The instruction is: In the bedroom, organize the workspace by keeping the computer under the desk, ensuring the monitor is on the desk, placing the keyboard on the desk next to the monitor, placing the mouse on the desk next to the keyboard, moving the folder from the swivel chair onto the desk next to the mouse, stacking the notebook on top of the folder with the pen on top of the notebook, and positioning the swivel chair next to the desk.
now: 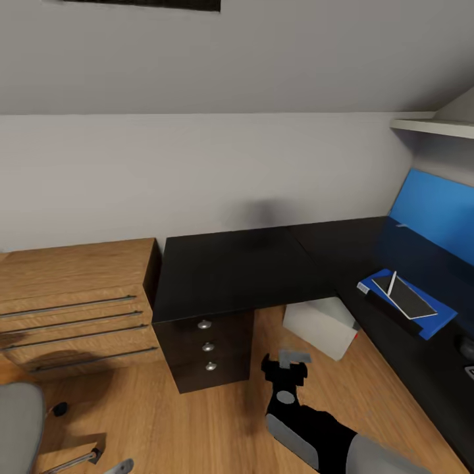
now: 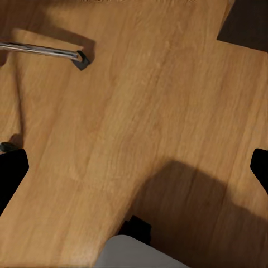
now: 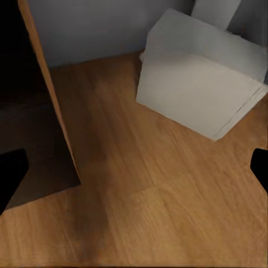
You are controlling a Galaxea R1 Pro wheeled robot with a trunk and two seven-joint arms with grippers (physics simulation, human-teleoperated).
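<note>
Three things already stacked near the desk (image 1: 237, 270) edge, pen (image 1: 392, 284) on notebook (image 1: 403, 296) on folder (image 1: 408, 299), so nothing slides; right gripper (image 1: 289, 361) fingers spread, empty; left gripper's fingers spread, empty too.

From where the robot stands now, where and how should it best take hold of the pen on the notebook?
Grip the pen near its middle, coming straight down from above with the right gripper, fingers across its thin shaft. It lies flat on the grey notebook, which rests on the blue folder on the desk, so a side approach would probably find nothing to pinch.
</note>
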